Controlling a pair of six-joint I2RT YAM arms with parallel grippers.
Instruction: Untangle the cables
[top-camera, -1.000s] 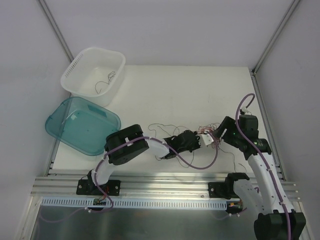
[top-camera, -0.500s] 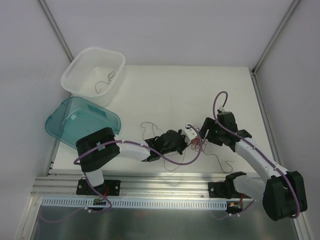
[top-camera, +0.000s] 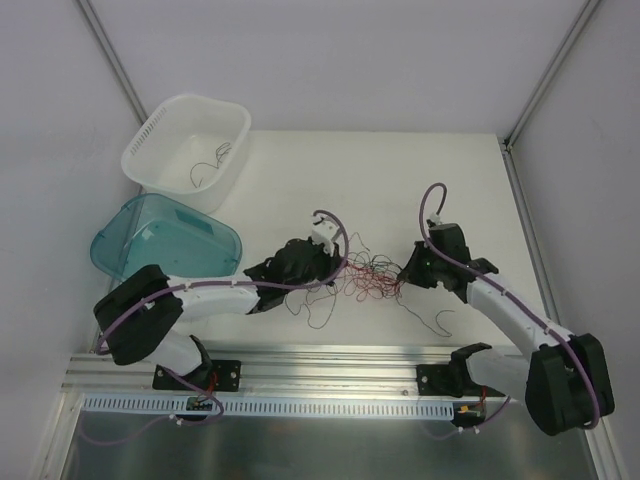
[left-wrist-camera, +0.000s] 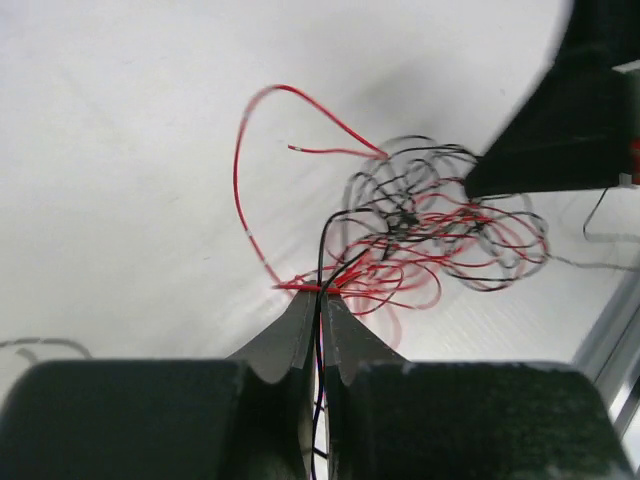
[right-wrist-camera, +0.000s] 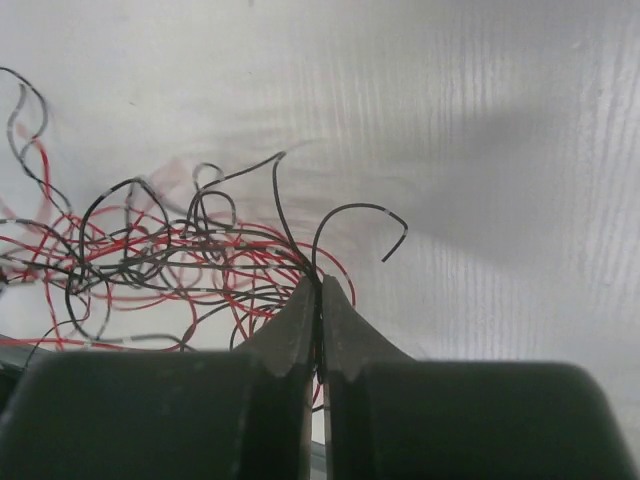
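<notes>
The cables (top-camera: 368, 277) are a loose tangle of thin red and dark wires stretched over the white table between both arms. My left gripper (left-wrist-camera: 321, 296) is shut on the cables (left-wrist-camera: 430, 230), with a black strand running down between its fingers and red loops fanning out ahead. In the top view it (top-camera: 338, 268) sits at the tangle's left end. My right gripper (right-wrist-camera: 320, 282) is shut on the cables (right-wrist-camera: 160, 265), pinching dark strands at the tangle's right end (top-camera: 402, 276). Loose strands (top-camera: 322, 310) trail toward the front edge.
A white basket (top-camera: 150, 150) holding a few loose wires (top-camera: 208, 165) stands at the back left. A teal bin (top-camera: 130, 262) lies in front of it, beside the left arm. One stray wire (top-camera: 438, 320) lies near the table's front edge on the right.
The right gripper has closed on the tangle. The left gripper has moved left and back, drawing the ball out into a wider, looser spread between the two grippers.
</notes>
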